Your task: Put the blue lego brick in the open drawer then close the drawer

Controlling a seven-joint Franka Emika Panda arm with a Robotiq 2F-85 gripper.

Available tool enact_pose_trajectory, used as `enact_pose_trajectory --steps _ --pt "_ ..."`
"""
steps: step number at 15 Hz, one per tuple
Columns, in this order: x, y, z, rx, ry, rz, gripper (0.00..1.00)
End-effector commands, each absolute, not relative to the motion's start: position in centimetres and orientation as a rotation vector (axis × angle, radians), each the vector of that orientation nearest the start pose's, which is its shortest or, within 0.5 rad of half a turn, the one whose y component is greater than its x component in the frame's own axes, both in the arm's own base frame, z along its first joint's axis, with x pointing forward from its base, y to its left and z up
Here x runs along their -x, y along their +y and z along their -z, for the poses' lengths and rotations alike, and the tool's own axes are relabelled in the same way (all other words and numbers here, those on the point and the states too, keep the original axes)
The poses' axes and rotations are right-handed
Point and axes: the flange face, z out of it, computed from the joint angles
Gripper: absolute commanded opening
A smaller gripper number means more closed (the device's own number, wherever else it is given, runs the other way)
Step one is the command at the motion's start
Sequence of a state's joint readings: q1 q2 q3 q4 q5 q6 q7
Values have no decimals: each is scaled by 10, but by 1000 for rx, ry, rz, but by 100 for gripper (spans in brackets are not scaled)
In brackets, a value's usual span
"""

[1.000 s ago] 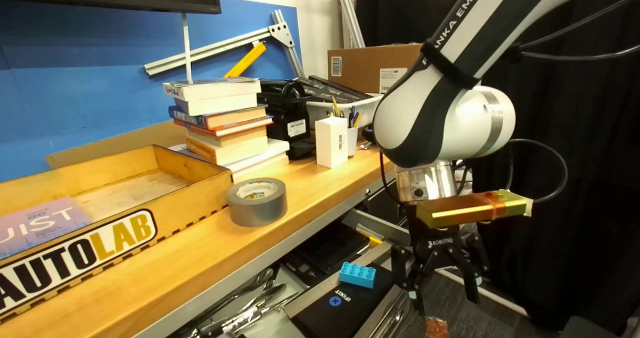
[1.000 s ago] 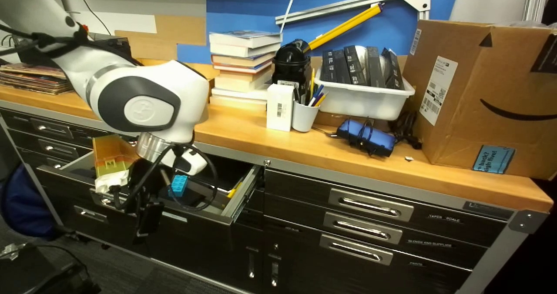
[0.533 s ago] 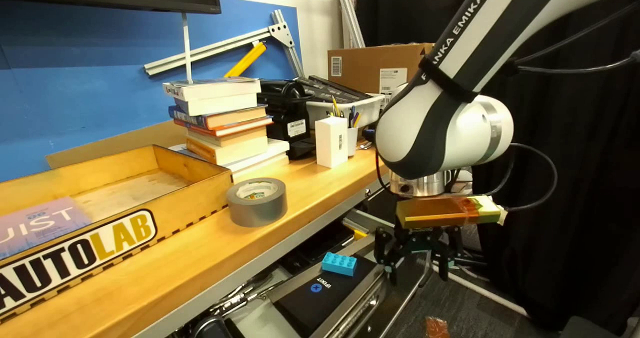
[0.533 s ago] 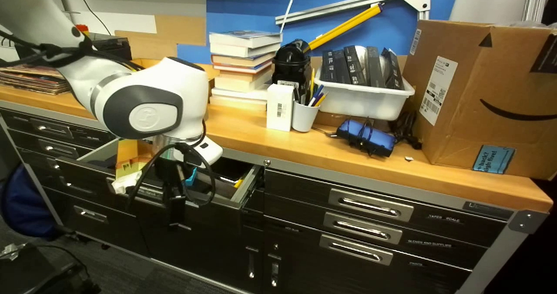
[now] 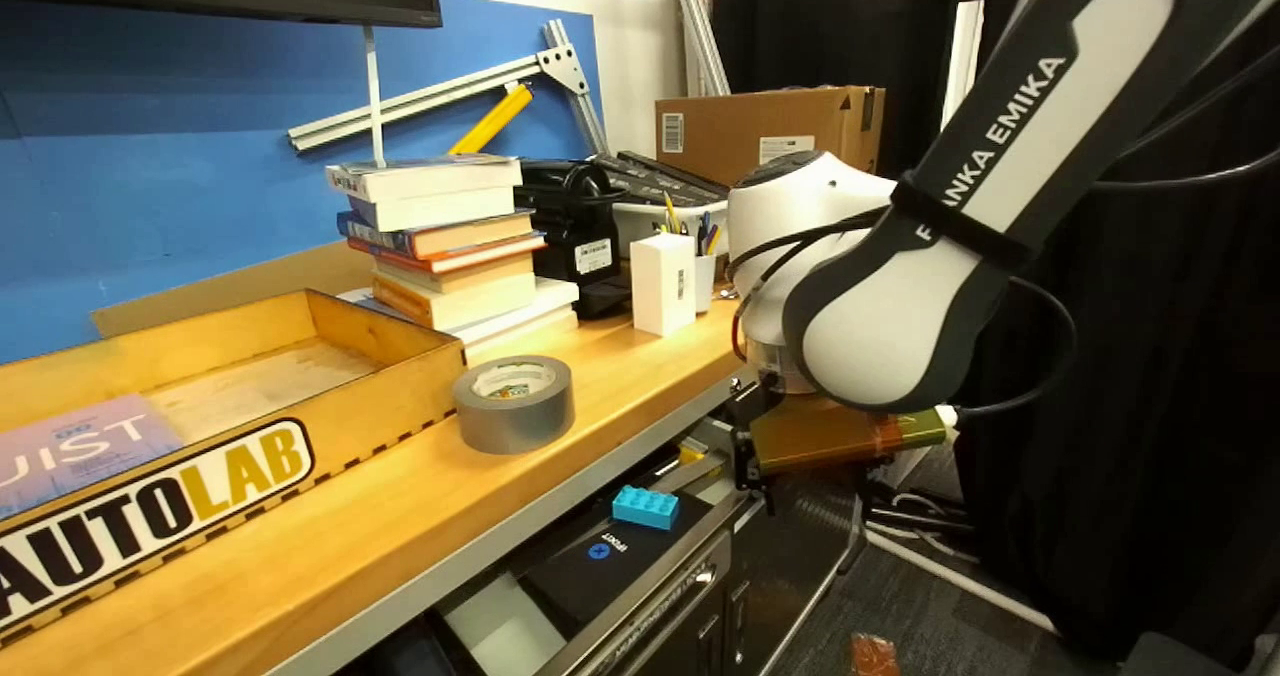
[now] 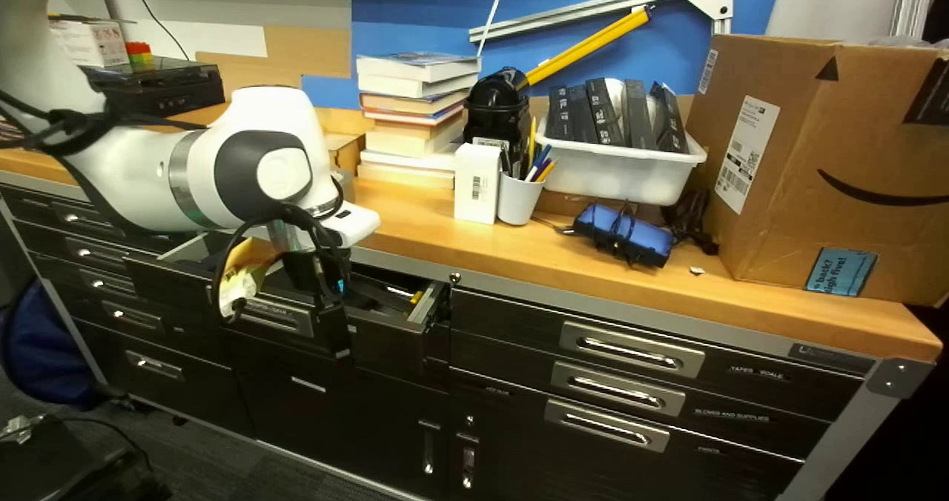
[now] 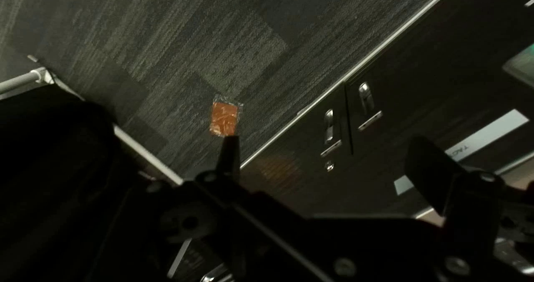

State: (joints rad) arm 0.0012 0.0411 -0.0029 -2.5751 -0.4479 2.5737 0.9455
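Note:
The blue lego brick point(image 5: 645, 507) lies studs up on a black box inside the open drawer. In an exterior view only a sliver of the brick point(image 6: 341, 286) shows beside the gripper. The drawer is partly out; its dark front point(image 6: 389, 349) and its front rim point(image 5: 655, 596) face the room. My gripper point(image 6: 326, 327) is at the outer side of the drawer front, partly hidden by the arm and the orange-wrapped part on the wrist. In the wrist view its two fingers point(image 7: 325, 142) are spread wide with nothing between them. Exact contact with the drawer front is hidden.
The wooden benchtop point(image 5: 380, 516) overhangs the drawer. It bears a grey tape roll point(image 5: 513, 404), a wooden tray point(image 5: 380, 396), stacked books point(image 6: 415, 127) and a white box point(image 6: 476, 182). An orange packet point(image 7: 224, 118) lies on the floor. More drawers point(image 6: 630, 345) stand beside.
The drawer has slid inward toward the bench, and the brick has moved in with it. The arm and gripper have moved toward the bench against the drawer front, and the wrist has turned.

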Motion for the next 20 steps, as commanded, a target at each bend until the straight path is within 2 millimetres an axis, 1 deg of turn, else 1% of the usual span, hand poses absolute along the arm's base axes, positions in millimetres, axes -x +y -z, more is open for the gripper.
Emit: enact_pose_trajectory --steps 1,4,7,13,16,20 --pt "-459 21 -245 3304 957 216 100" --pt "-471 39 -247 3374 895 265 100" --pt "-482 61 -243 3451 781 264 100" --pt "-505 104 -247 3526 588 348 100" --pt "-513 118 -248 3536 512 417 100" --pt "-525 126 -248 3553 466 537 100"
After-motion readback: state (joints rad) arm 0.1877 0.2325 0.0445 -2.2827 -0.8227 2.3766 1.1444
